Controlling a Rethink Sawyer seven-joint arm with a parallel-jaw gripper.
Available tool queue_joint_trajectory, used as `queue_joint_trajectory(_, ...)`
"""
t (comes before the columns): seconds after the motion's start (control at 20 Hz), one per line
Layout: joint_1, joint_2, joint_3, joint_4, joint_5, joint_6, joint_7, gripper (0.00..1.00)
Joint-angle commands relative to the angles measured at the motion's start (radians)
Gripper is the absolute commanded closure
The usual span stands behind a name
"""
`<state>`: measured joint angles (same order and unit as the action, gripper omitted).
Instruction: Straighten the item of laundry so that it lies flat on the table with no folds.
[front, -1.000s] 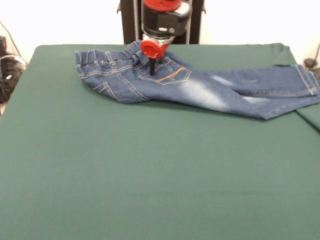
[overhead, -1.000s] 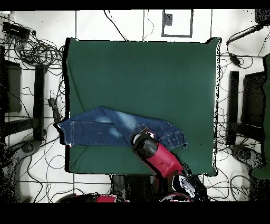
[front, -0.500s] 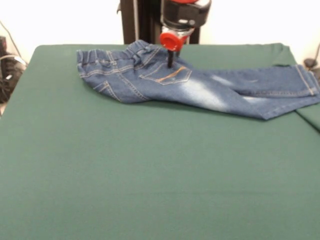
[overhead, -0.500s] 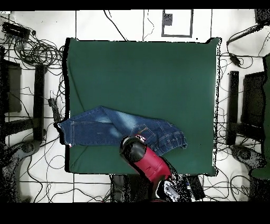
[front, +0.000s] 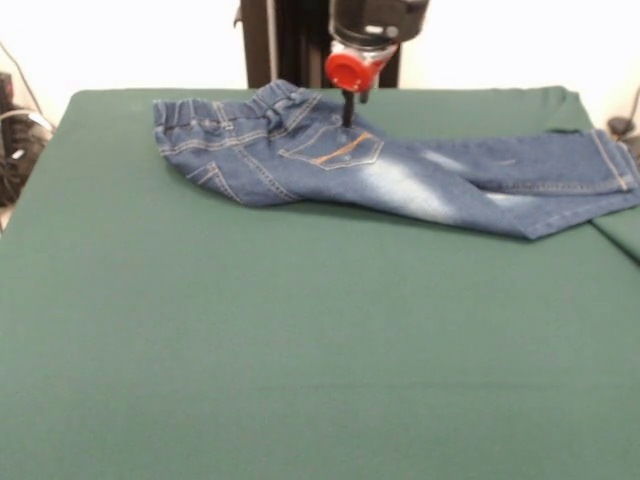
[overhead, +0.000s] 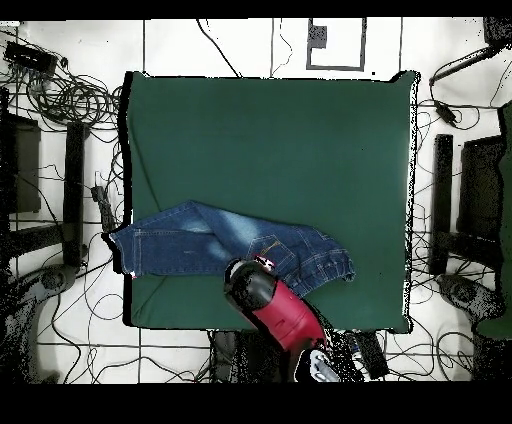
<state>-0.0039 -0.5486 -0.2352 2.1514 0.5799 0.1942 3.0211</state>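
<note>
Where the overhead arm hides it, the front shows the gripper (front: 348, 118) over the jeans (front: 400, 165), grip state unclear.

Tangled black cables (overhead: 70, 100) on the pale tiled floor (overhead: 235, 45), dark stands (overhead: 440, 200) beside them.

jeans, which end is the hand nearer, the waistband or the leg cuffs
The waistband. The hand hangs just past the back pocket, while the leg cuffs reach the table's far side edge.
</note>
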Motion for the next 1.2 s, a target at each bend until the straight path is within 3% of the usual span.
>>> queue_joint_trajectory(0.05,-0.074,0.086,0.138,0.045,0.048,-0.078,0.152,0.00)
queue_joint_trajectory(0.6,-0.071,0.121,0.183,0.038,0.057,-0.127,0.198,0.00)
queue_joint_trajectory(1.2,0.020,0.075,0.177,0.061,0.136,-0.059,0.257,0.00)
